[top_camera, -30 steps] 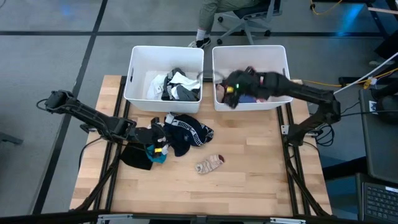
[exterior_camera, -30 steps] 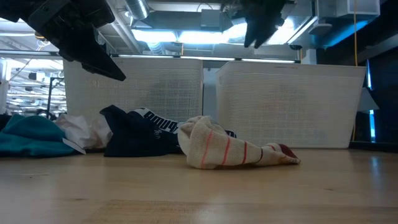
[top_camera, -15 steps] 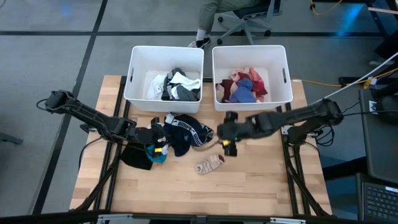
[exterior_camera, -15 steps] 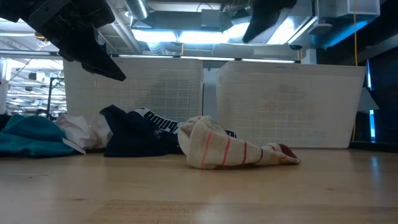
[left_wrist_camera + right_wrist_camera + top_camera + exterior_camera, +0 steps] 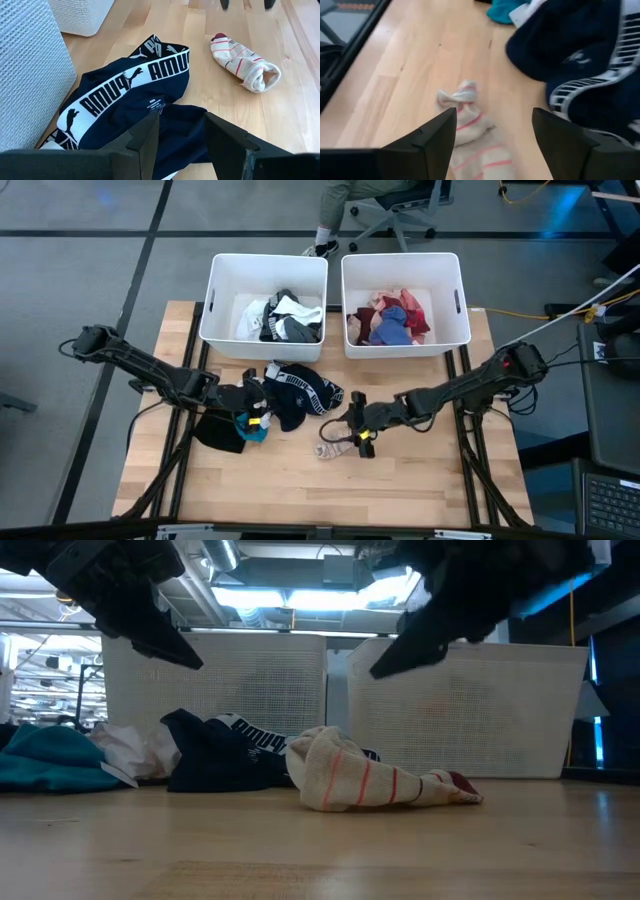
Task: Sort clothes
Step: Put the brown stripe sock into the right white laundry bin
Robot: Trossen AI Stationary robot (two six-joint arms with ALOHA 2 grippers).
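A cream sock with red stripes (image 5: 337, 445) (image 5: 370, 783) lies on the wooden table. My right gripper (image 5: 348, 427) (image 5: 494, 140) is open and hovers just above the sock (image 5: 469, 125), toward its right. A navy garment with a white band (image 5: 305, 392) (image 5: 130, 100) lies in a pile with teal (image 5: 252, 432) and black (image 5: 218, 432) cloth. My left gripper (image 5: 242, 398) (image 5: 180, 132) is open and hangs above that pile, clear of it in the low view (image 5: 150, 625). Black, white and grey clothes (image 5: 285, 320) lie in the left bin; red, blue and pink ones (image 5: 395, 320) lie in the right bin.
Two white plastic bins (image 5: 215, 300) (image 5: 350, 310) stand side by side at the table's far edge. Bare wood (image 5: 400, 480) lies at the near and right parts of the table. A person sits on a chair (image 5: 390, 210) beyond the bins.
My right gripper has swung from over the right bin toward the table's near edge and down, ending just above the striped sock. The clothes on the table have not moved.
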